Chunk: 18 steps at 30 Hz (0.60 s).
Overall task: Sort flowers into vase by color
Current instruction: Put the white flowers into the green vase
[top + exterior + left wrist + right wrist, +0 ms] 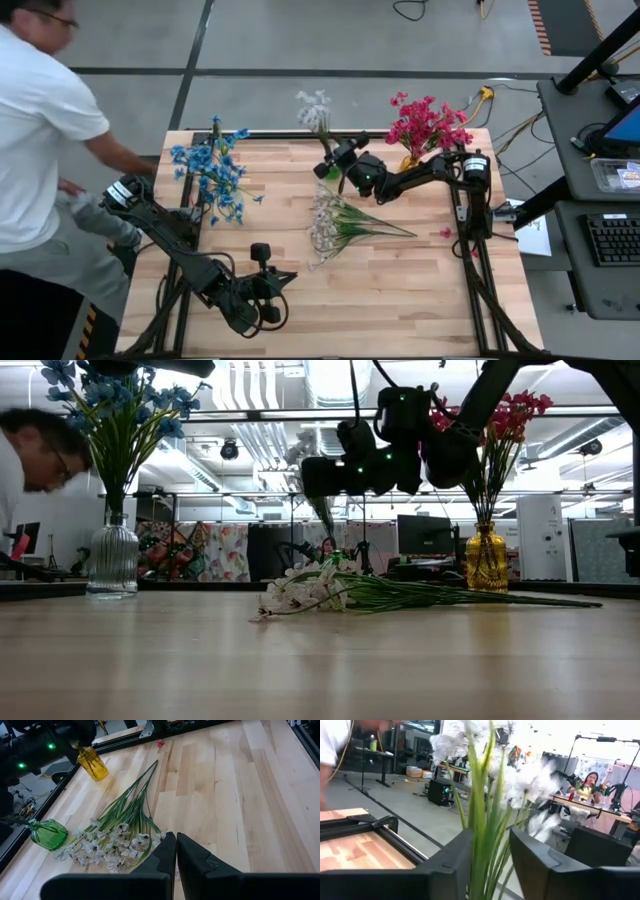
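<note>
Two vases are already carrying their colours: blue flowers (pixel 212 175) at upper left, red flowers (pixel 427 124) at upper right. Between them the right tool (pixel 330 163), jaws slightly parted around a white spray (pixel 315 108), is standing it upright over the green vase (pixel 48 833), presumably releasing. More white flowers (pixel 335 225) are lying mid-desk (pixel 400 290). The left tool (pixel 262 252) is waiting closed, lower left.
</note>
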Each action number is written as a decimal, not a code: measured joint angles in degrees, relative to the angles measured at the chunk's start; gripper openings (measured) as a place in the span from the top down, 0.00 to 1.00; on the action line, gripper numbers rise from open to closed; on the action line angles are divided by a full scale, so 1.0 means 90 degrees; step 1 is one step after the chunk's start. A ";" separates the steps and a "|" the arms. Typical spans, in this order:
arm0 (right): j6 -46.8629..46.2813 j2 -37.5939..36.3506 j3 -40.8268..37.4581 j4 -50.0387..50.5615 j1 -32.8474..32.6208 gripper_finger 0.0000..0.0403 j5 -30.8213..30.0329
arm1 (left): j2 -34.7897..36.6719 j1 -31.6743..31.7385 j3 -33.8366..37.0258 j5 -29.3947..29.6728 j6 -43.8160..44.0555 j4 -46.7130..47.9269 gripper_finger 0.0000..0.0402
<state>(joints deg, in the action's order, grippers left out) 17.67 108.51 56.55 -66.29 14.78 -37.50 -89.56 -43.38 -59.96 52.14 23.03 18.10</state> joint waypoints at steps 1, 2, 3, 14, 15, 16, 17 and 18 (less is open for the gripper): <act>0.0061 0.0000 0.0000 0.0001 -0.0017 0.69 -0.0007 | 0.0000 0.0000 0.0000 0.0000 0.0000 -0.0001 1.00; 0.0146 0.0000 0.0000 0.0002 -0.0030 0.66 -0.0015 | 0.0000 0.0000 0.0000 0.0000 0.0000 0.0001 1.00; 0.0190 -0.0002 0.0000 0.0001 -0.0056 0.63 -0.0023 | 0.0000 0.0000 0.0000 0.0000 0.0000 0.0001 1.00; 0.1109 -0.0017 0.0000 -0.0001 -0.0488 0.44 -0.0999 | 0.0000 0.0000 0.0000 -0.0001 -0.0001 0.0001 1.00; 0.1168 -0.0017 0.0000 0.0001 -0.0534 0.42 -0.1048 | 0.0000 0.0000 0.0000 -0.0002 0.0000 0.0001 1.00; 0.1208 -0.0017 0.0000 -0.0001 -0.0577 0.41 -0.1087 | 0.0000 0.0000 0.0000 -0.0001 0.0000 0.0001 1.00; 0.1249 -0.0017 0.0000 0.0000 -0.0631 0.40 -0.1172 | 0.0000 0.0000 0.0000 -0.0001 -0.0001 0.0001 1.00; 0.1304 -0.0017 0.0000 0.0001 -0.0677 0.39 -0.1217 | 0.0000 0.0000 0.0000 -0.0002 -0.0002 0.0001 1.00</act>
<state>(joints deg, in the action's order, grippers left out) 29.40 108.36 56.55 -66.28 8.68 -48.45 -89.56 -43.38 -59.96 52.12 23.00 18.11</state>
